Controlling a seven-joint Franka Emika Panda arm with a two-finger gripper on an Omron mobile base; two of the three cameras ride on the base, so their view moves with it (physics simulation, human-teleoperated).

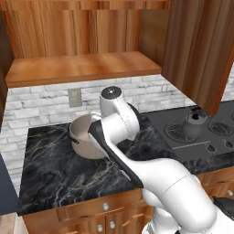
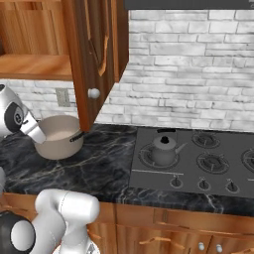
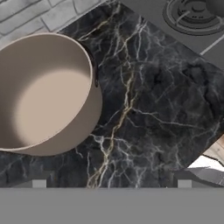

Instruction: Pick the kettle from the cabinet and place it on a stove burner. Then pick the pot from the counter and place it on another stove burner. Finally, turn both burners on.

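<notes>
Black marble counter (image 3: 144,113) is seen nearest, below the gripper (image 3: 111,186), whose jaws are spread wide and empty, its tips barely visible at the bottom of the hand view. One beige pot (image 3: 43,94) is stood on the counter just beside and below the hand, untouched. Farther off, one kettle (image 2: 164,148) is already set on a stove burner (image 2: 212,162) neighbour at the cooktop's near left. Beyond, the cabinet (image 1: 77,68) shelf is bare, its door (image 2: 94,59) left open. Four burners are partly visible and three knobs (image 2: 203,185) are counted. A slip may be expected if the pot's rim is pinched off-centre; the open door to the right of the pot could be struck on lifting.
</notes>
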